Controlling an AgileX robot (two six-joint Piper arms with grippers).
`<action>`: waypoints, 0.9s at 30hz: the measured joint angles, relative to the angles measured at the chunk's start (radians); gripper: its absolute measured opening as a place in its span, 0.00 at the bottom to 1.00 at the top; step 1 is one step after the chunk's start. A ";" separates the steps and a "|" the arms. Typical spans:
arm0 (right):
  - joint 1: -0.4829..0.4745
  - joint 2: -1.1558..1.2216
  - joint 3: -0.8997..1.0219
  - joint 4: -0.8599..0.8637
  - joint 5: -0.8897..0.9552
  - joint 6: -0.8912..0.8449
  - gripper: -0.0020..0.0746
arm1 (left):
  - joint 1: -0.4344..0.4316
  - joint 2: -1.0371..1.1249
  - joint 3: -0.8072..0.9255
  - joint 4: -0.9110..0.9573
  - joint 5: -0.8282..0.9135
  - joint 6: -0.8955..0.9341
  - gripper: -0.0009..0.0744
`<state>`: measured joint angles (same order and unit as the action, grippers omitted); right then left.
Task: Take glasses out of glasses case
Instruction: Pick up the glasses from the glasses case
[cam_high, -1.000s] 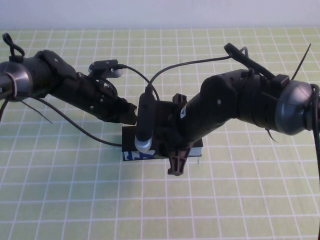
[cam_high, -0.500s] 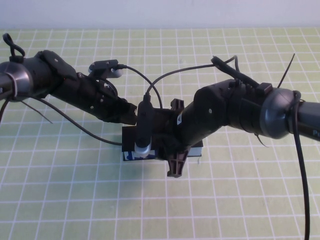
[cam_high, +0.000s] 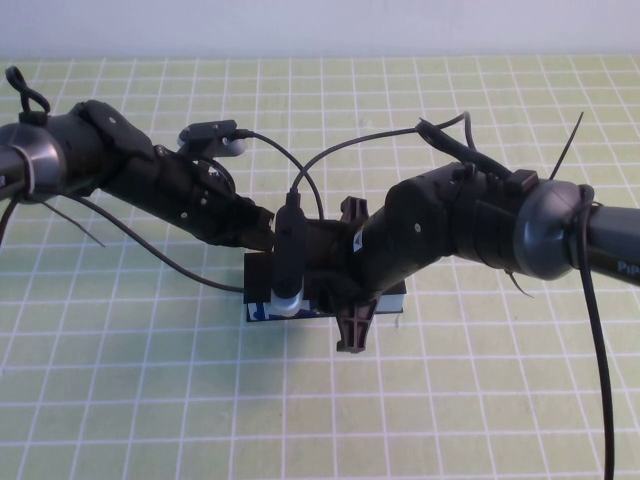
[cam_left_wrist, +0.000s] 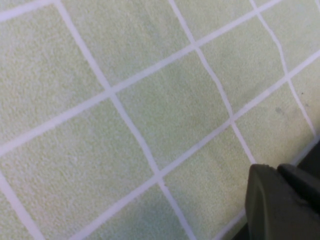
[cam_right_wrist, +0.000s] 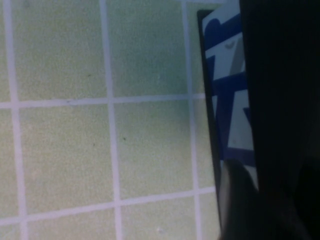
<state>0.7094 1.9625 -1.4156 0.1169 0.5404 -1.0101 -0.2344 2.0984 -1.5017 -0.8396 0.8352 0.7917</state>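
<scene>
The glasses case (cam_high: 262, 290) lies mid-table, mostly under my right arm. Its pale blue front with dark blue lettering shows in the high view and in the right wrist view (cam_right_wrist: 230, 100). The glasses are hidden. My right gripper (cam_high: 350, 270) is open and straddles the case. One finger (cam_high: 352, 332) hangs in front of the blue side and the other (cam_high: 350, 210) stands behind the case. In the right wrist view a dark finger (cam_right_wrist: 235, 200) lies against the blue front. My left gripper (cam_high: 256, 228) is at the case's far left corner and shows as a dark shape in the left wrist view (cam_left_wrist: 280, 205).
A green mat with a white grid (cam_high: 150, 400) covers the table. Black cables (cam_high: 330, 150) loop above the case between the two arms. The right arm's camera (cam_high: 287, 290) hangs over the case's left part.
My right arm has shifted slightly left and settled lower over the case. The left arm and the case have not moved.
</scene>
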 joint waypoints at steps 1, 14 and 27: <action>0.000 0.000 0.000 -0.003 -0.002 0.000 0.32 | 0.000 0.000 0.000 0.000 0.001 0.000 0.01; 0.000 0.014 -0.008 -0.026 -0.017 0.003 0.15 | 0.000 0.000 -0.002 0.000 0.012 0.000 0.01; 0.008 -0.045 -0.006 -0.096 -0.012 0.124 0.02 | 0.002 -0.032 -0.002 0.006 0.027 0.008 0.01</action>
<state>0.7170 1.9176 -1.4215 0.0211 0.5288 -0.8860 -0.2322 2.0663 -1.5039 -0.8340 0.8624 0.7997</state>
